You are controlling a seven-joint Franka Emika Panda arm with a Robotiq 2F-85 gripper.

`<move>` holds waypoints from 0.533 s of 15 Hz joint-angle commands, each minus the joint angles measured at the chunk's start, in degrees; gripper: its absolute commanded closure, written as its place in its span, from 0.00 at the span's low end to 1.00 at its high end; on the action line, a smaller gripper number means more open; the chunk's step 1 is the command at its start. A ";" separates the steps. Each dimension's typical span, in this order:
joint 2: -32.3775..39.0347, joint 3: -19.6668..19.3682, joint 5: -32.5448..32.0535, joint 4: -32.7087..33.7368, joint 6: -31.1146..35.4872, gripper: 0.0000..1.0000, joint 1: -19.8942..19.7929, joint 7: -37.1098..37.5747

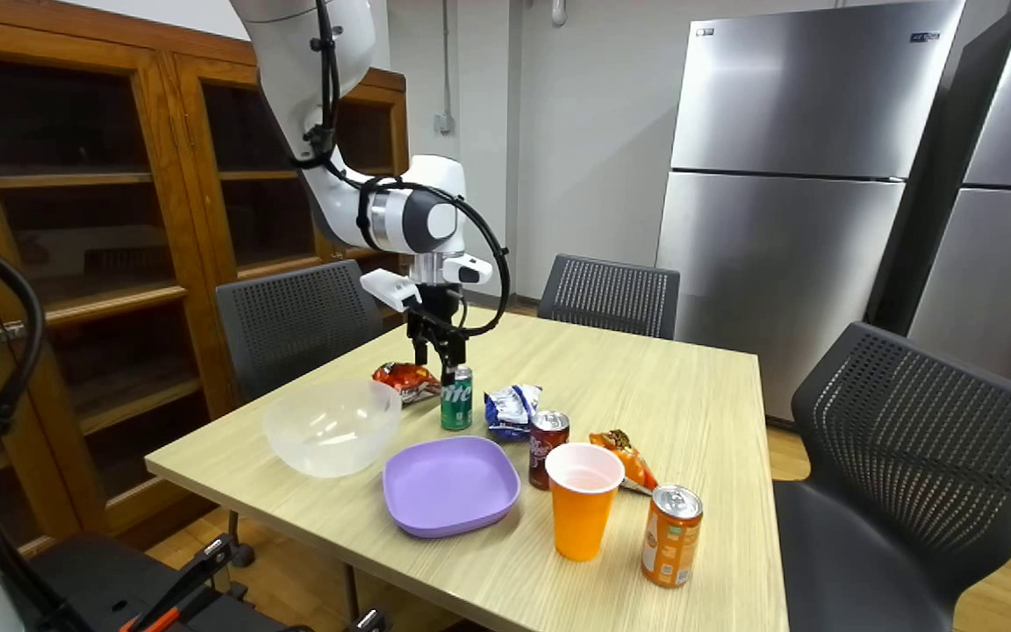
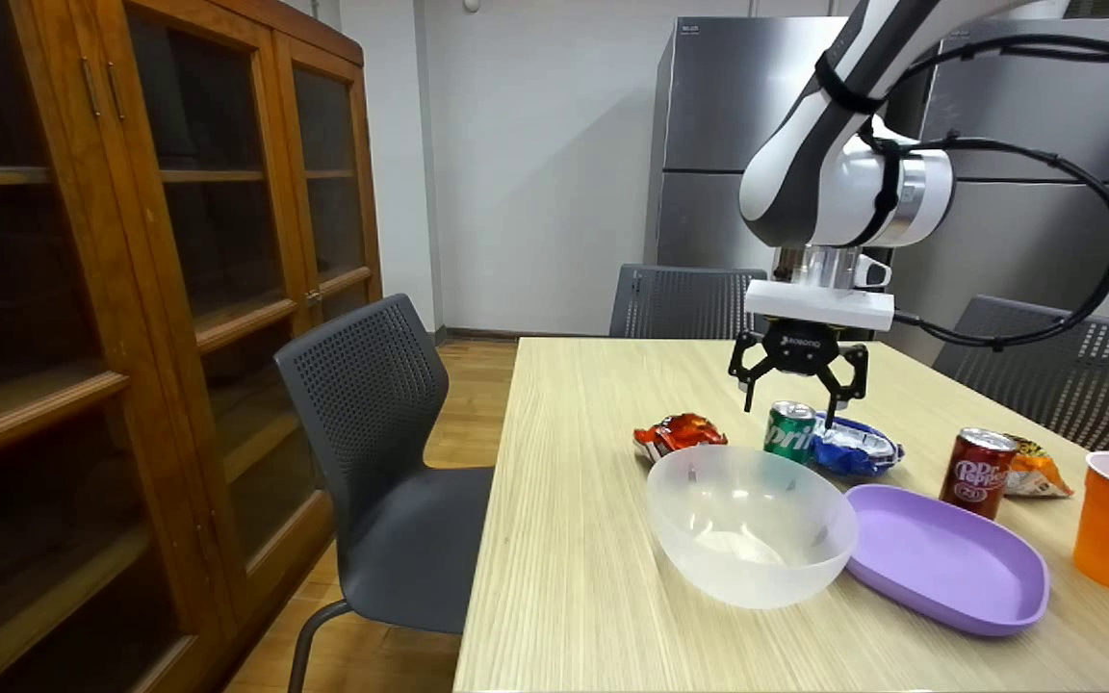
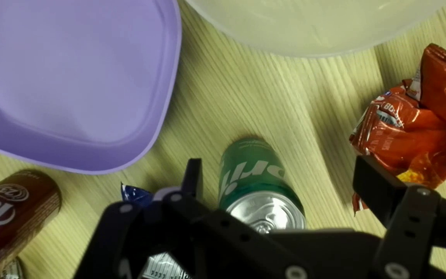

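My gripper (image 2: 790,412) is open and empty, pointing down over a green Sprite can (image 2: 790,438) that stands upright on the table. In the wrist view the gripper's fingers (image 3: 282,179) lie on either side of the can (image 3: 252,172), with a gap on both sides; the can is nearer the left finger. The gripper also shows in an exterior view (image 1: 435,369), where a finger overlaps the can's upper edge (image 1: 456,411). A crumpled red snack bag (image 3: 412,128) lies near the right finger. A blue and white bag (image 2: 858,450) lies beside the can, mostly hidden by the gripper in the wrist view.
A translucent bowl (image 1: 326,452) and a purple plate (image 1: 451,487) stand in front of the can. A Dr Pepper can (image 1: 548,448), orange cup (image 1: 583,518), orange snack bag (image 1: 624,456) and orange can (image 1: 672,540) stand or lie farther along the table (image 1: 646,377). Chairs surround it.
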 commanded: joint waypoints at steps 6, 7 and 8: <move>8.20 -2.77 -0.84 10.84 -3.49 0.00 2.50 4.55; 8.71 -2.97 -0.81 11.49 -3.68 0.00 2.62 4.78; 9.18 -3.17 -0.80 12.11 -3.93 0.00 2.75 5.02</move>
